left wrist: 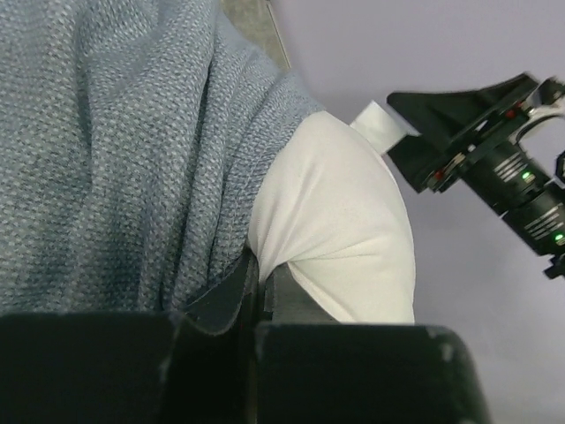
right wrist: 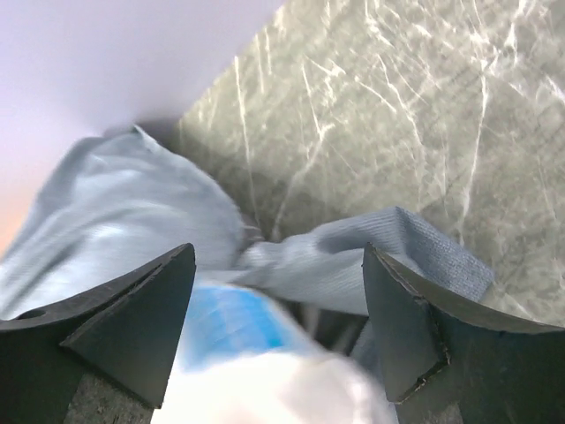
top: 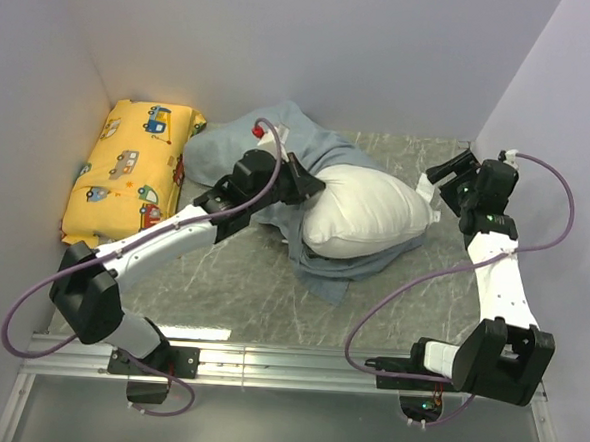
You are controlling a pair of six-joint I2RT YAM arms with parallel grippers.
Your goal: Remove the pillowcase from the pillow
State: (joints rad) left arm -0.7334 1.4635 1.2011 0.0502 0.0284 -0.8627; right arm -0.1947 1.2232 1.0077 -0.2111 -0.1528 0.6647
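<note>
Grey-blue pillowcase [top: 229, 152] lies bunched on the marble table [top: 241, 288], covering only the left end of the white pillow [top: 371, 211], with part tucked beneath. The left gripper [left wrist: 259, 287] has its fingers pressed together on a pillowcase fold. The right gripper [right wrist: 278, 265] stands spread around the pillow's blurred corner; I cannot tell whether it touches.

A robot test cell in a lab is shown: a marble-patterned table [top: 251, 288] is boxed in behind and at both sides by plain pale walls [top: 316, 42], and an aluminium rail [top: 286, 366] carrying two cabled arms [top: 174, 239] is bolted along its near edge.
</note>
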